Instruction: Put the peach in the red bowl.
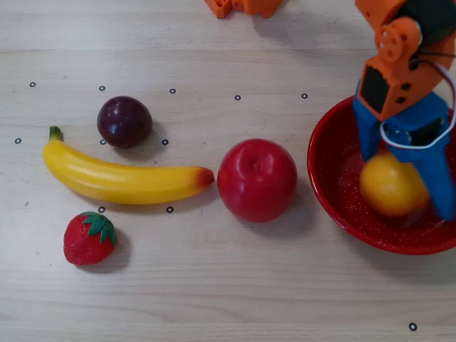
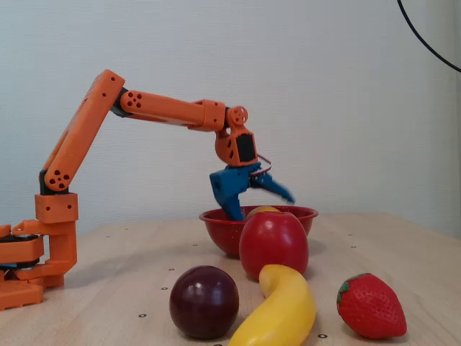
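Banana (image 2: 277, 310) foremost. Fingers (image 1: 372, 135) spread astride peach (image 1: 392, 187), resting in bowl (image 1: 331, 182) at 3 o'clock; withdraw vertically, avoiding contact.

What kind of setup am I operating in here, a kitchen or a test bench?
Likely a test bench: a light wooden table printed with small ring markers, toy fruit such as the banana and strawberry, and a bare pale wall.

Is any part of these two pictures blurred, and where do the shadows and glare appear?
In the fixed view, one blue finger of the gripper is smeared by motion blur above the red bowl; the rest is sharp. In the overhead view, soft shadows lie beside the apple and plum, light is even, and faint glare shows on the peach.
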Action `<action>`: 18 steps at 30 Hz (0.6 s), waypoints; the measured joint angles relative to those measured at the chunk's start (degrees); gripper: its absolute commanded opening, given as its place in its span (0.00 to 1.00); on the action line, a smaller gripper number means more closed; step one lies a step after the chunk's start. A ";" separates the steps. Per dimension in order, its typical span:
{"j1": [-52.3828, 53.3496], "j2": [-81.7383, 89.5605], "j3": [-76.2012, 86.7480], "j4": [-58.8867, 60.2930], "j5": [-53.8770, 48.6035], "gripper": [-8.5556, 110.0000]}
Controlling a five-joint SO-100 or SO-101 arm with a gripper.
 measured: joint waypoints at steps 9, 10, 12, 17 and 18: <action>-0.88 0.18 -5.36 4.22 -0.26 0.53; -1.41 0.18 -5.98 5.01 -0.26 0.51; -2.20 1.32 -6.50 6.59 -0.97 0.45; -4.39 11.43 -6.50 8.70 -3.16 0.22; -4.83 13.62 -6.50 8.79 -3.25 0.19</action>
